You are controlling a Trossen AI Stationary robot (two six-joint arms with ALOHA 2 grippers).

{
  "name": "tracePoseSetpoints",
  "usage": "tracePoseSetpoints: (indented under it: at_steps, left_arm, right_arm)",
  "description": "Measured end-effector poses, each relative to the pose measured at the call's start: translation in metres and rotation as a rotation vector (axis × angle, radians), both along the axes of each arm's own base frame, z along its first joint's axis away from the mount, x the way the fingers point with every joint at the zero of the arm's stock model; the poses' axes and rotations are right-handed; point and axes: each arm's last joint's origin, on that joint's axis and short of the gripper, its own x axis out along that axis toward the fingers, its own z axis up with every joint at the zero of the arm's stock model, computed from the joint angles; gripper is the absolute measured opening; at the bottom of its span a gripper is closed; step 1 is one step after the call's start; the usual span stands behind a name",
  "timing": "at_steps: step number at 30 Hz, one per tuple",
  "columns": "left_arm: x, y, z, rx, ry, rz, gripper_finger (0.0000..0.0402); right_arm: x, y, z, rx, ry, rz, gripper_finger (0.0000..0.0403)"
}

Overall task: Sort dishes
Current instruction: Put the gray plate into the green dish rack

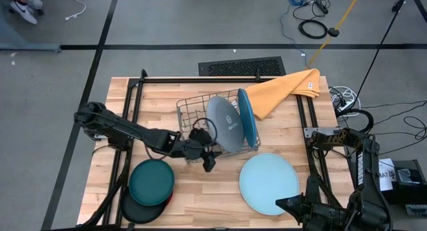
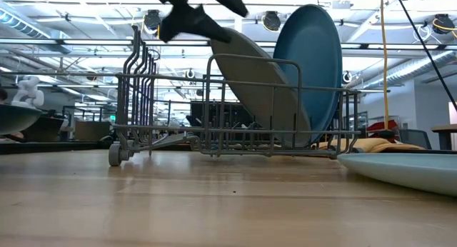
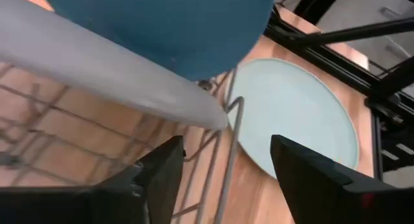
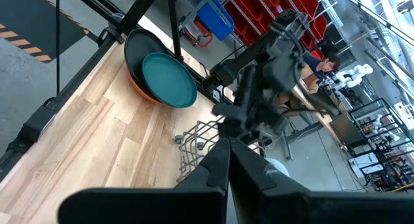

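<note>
A wire dish rack [image 1: 193,114] holds two plates on edge. The grey plate [image 1: 223,124] leans toward the table's left, and the bright blue plate [image 1: 247,116] stands behind it. The pale blue plate [image 1: 269,183] lies flat on the table. Near the left corner, the dark teal plate [image 1: 151,180] lies on the black plate [image 1: 137,211], which lies on the orange-red plate [image 4: 138,89]. My left gripper [image 3: 223,179] is open at the rack's near side, close to the grey plate's rim [image 3: 110,68] and touching nothing. My right gripper [image 4: 229,162] is shut and waits at the near right corner [image 1: 288,205].
A yellow-orange cloth [image 1: 287,91] lies at the table's far right, behind the rack. A dark frame [image 1: 133,97] borders the tabletop. Bare wood shows between the small-plate stack and the pale blue plate [image 3: 297,120]. The rack's wire [image 3: 231,143] stands just ahead of my left fingers.
</note>
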Motion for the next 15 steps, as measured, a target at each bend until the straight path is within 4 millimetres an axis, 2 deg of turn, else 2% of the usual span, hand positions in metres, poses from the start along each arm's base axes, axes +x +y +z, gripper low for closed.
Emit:
tracePoseSetpoints:
  at_steps: [4,11,13,15]
  left_arm:
    - [-0.007,-0.002,0.002,0.019,0.032,-0.002,0.0177]
    - [-0.012,0.002,-0.004,0.085,0.104,0.048,0.0030]
    - [-0.011,0.005,-0.003,0.111,0.088,0.092,0.0009]
    - [-0.009,0.010,-0.001,0.116,0.065,0.122,0.0007]
  right_arm:
    - [0.000,0.000,0.000,0.000,0.000,0.000,0.0000]
    - [0.000,0.000,0.000,0.003,-0.001,0.000,0.0000]
    - [0.000,0.000,0.000,0.003,-0.001,0.000,0.0000]
    - [0.000,0.000,0.000,0.003,-0.001,0.000,0.0000]
